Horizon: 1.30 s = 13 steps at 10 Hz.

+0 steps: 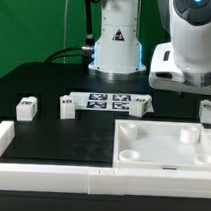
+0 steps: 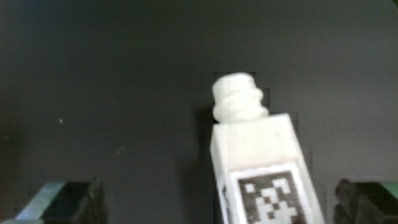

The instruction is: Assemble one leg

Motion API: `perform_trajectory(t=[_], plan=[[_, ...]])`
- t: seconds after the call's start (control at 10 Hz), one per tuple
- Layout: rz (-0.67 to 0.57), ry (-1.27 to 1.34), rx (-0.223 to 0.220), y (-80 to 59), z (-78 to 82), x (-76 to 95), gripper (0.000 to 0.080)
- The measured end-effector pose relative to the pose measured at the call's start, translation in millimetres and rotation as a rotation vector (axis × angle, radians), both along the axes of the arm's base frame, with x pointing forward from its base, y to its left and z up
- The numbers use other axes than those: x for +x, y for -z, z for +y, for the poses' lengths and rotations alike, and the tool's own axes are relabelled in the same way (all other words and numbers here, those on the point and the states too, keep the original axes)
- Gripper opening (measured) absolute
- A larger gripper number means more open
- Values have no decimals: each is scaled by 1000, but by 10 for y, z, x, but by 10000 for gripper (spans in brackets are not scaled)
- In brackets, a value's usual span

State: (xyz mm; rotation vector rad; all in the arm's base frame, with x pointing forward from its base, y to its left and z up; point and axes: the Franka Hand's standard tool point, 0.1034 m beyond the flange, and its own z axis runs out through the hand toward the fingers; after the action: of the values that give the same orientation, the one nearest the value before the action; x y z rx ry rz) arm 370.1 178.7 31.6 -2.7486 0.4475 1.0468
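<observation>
In the wrist view a leg [image 2: 258, 140] lies on the black table, a white block with a threaded peg at its far end and a black-and-white tag on its top face. My gripper [image 2: 214, 202] is open. Its dark fingers [image 2: 57, 203] stand wide on either side of the leg, with gaps to it. In the exterior view the arm's white wrist [image 1: 184, 60] hangs at the right and the fingers do not show. Several legs stand there: two at the left [image 1: 26, 107] [image 1: 67, 107], one in the middle [image 1: 138, 105], one at the right edge [image 1: 207, 111].
The large white square panel [image 1: 161, 147] with round corner sockets lies at the front right. The marker board [image 1: 109, 100] lies in front of the robot base [image 1: 115, 39]. A low white fence [image 1: 50, 176] runs along the front and left.
</observation>
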Motion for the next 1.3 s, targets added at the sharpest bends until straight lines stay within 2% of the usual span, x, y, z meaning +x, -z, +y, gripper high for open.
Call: perform_trajectory(t=[0.2, 0.5, 1.0, 1.1, 1.2, 1.3], plan=[[5, -28, 19, 82, 95, -65, 648], [-14, -23, 13, 182, 113, -57, 648], [-12, -22, 18, 205, 80, -57, 622], [-12, -21, 18, 205, 75, -55, 444], [-12, -18, 17, 207, 60, -50, 444], [-12, -16, 17, 207, 52, -46, 286]])
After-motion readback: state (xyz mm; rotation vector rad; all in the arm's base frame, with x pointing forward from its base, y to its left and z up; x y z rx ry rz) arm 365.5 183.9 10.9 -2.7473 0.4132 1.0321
